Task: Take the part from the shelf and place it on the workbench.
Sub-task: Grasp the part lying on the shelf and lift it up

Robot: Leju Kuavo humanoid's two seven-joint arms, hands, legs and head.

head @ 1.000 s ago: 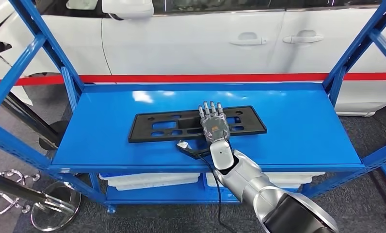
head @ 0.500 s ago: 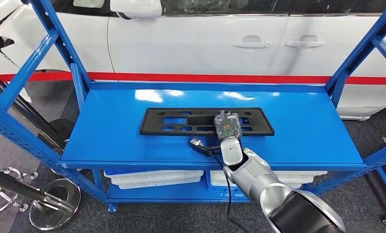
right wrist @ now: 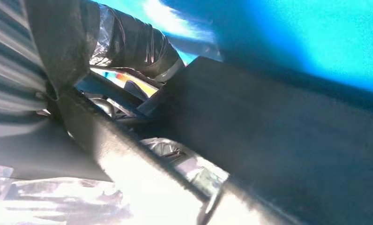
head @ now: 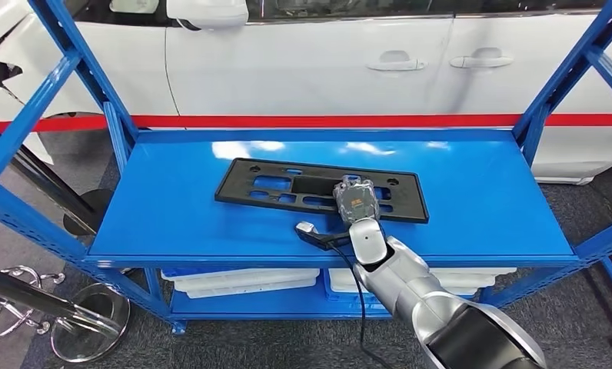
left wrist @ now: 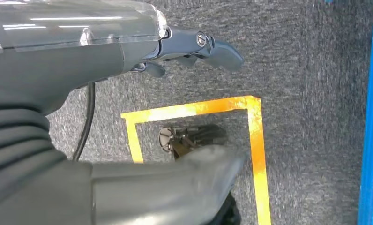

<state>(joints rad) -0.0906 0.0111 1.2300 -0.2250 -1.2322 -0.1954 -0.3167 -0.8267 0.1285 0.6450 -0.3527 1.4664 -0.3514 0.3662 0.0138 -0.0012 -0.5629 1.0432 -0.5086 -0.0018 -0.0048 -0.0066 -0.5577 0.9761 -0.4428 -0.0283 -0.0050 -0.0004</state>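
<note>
Right robot hand [head: 356, 201] grips black part [head: 287, 184] on blue shelf [head: 172, 223]; no readable writing.

Right hand [right wrist: 128, 93] gripping black part [right wrist: 278, 154] against blue shelf [right wrist: 306, 37].

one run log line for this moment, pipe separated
phase: grasp | right hand grips black part on blue shelf | left hand hangs over floor, holds nothing | workbench: unseen
</note>
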